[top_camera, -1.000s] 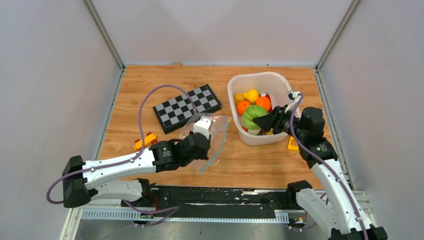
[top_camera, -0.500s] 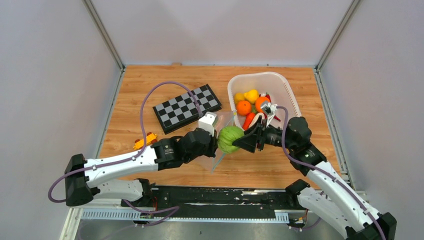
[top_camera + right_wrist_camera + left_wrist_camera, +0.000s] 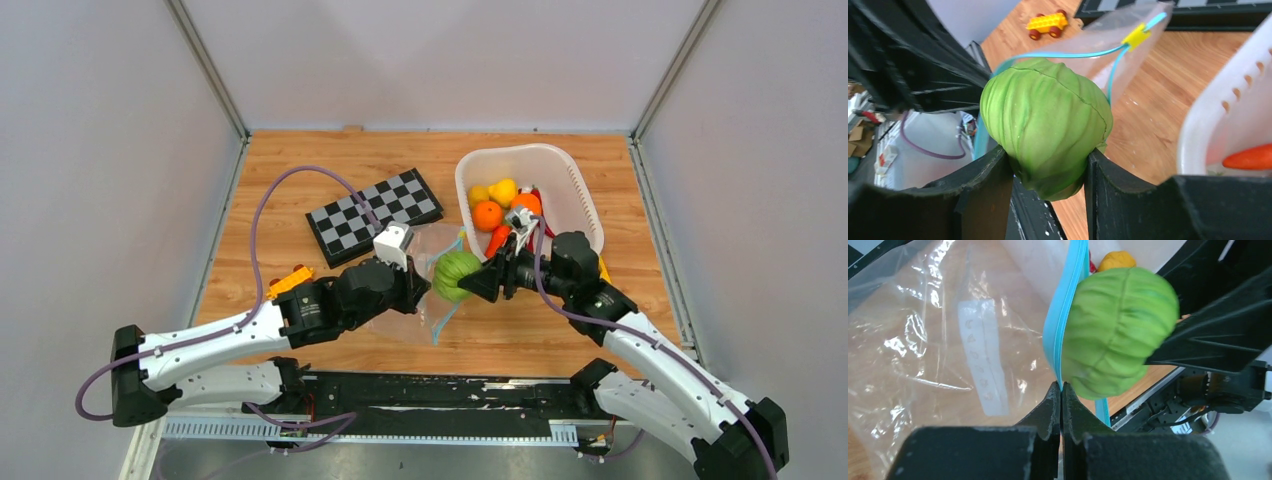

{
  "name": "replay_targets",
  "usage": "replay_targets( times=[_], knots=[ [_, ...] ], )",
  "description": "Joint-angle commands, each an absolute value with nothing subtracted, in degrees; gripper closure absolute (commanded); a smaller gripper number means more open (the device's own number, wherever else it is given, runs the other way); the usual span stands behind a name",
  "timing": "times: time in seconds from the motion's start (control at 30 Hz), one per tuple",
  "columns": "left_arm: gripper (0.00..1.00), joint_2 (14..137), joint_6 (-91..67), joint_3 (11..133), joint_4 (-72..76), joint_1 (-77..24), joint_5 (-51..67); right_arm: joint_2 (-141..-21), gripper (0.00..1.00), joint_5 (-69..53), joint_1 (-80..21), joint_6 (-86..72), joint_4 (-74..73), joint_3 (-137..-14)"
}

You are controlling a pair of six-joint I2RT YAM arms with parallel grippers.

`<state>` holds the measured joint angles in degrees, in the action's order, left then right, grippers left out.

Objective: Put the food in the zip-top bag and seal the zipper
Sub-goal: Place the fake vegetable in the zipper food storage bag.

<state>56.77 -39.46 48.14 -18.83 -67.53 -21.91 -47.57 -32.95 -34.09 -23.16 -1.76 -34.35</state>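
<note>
- Two claws meet near the middle of the wooden table (image 3: 290, 170), just left of the white basket (image 3: 520, 150).
- Left claw (image 3: 1061, 395): pinched fully together on the teal-blue zipper (image 3: 1068, 305), holding one lip of the clear zip-top bag (image 3: 948, 340) raised.
- Right claw (image 3: 1045, 167): partly spread, with its two black fingers clamped on opposite sides of the green cabbage (image 3: 1048, 115).
- Cabbage position: at the bag's mouth and touching the zipper edge. Whether it has passed the lip cannot be told.
- A yellow slider (image 3: 1136, 35) sits at the zipper's far end, where the two teal strips join.
- Other food lies in the basket: an orange (image 3: 488, 215), a yellow lemon (image 3: 503, 190) and a red-orange piece (image 3: 497, 240).
- The chessboard (image 3: 375, 213) lies just behind the bag, its near edge close to the plastic.
- The yellow toy car (image 3: 290, 281) sits beside the left arm, near the table's left edge.
- Bare wood lies between the bag and the table's near edge, and along the back edge.
- Grey walls border the left, back and right edges.
</note>
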Motion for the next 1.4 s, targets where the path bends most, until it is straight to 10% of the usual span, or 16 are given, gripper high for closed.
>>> replay_targets(
  times=[0.0,0.7,1.1,1.37],
  knots=[
    [1.0,55.35,-40.68,48.42,-14.6,-67.8,-21.62,-47.9,0.7,-27.48,-34.42,-18.89,-5.52,-34.67],
    [1.0,54.79,-40.51,52.83,-15.5,-67.18,-23.4,-55.9,0.35,-8.06,-48.41,-8.73,-21.93,-53.62],
    [1.0,52.24,-41.31,53.63,-14.32,-65.62,-22.1,-67.26,0.33,10.15,-54.71,-4.32,-36.99,-68.83],
    [1.0,50.8,-41.62,53.61,-17.11,-64.64,-25.51,-61.79,0.03,-5.9,-55.37,-4.45,-28.01,-68.08]
  ],
)
